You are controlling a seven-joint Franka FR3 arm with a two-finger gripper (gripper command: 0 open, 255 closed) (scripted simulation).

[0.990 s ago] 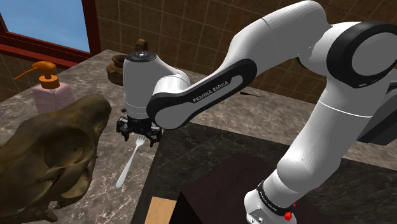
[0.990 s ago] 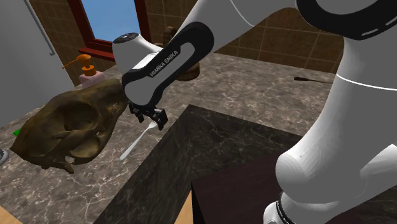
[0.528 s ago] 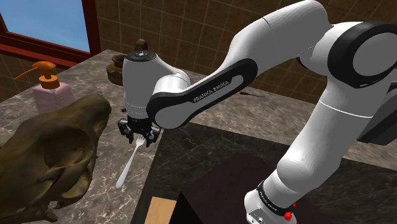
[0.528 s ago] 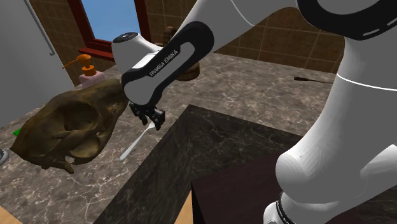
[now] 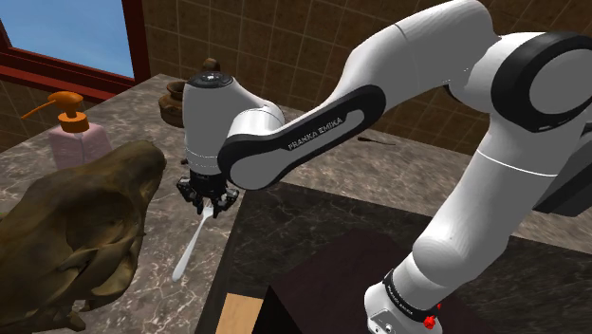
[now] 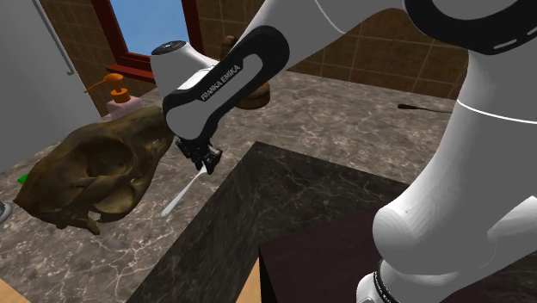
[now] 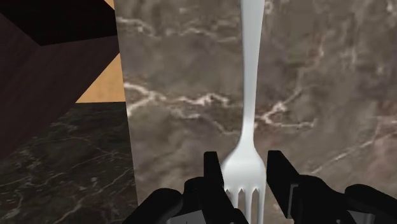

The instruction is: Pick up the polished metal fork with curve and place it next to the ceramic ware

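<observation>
A pale metal fork [image 5: 190, 247] [image 6: 179, 200] [image 7: 249, 95] lies on the brown marble counter [image 5: 142, 285], with its handle pointing away from the gripper. My black gripper [image 5: 204, 204] [image 6: 205, 163] [image 7: 245, 181] points straight down and is shut on the fork's tine end. In the wrist view both fingers [image 7: 214, 175] press against the sides of the fork's head. A brown ceramic pot [image 5: 175, 99] [image 6: 255, 96] stands at the back of the counter near the tiled wall, beyond the gripper.
A large brown animal skull [image 5: 66, 237] [image 6: 95, 172] sits close beside the fork. A pink soap dispenser [image 5: 71, 138] [image 6: 120, 102] stands behind the skull. A raised dark marble slab [image 5: 313, 237] [image 6: 284, 207] borders the fork on the other side. A dark utensil [image 5: 379, 140] lies far back.
The fingers have closed from wide apart onto the fork's head. The arm and the fork have stayed almost in place.
</observation>
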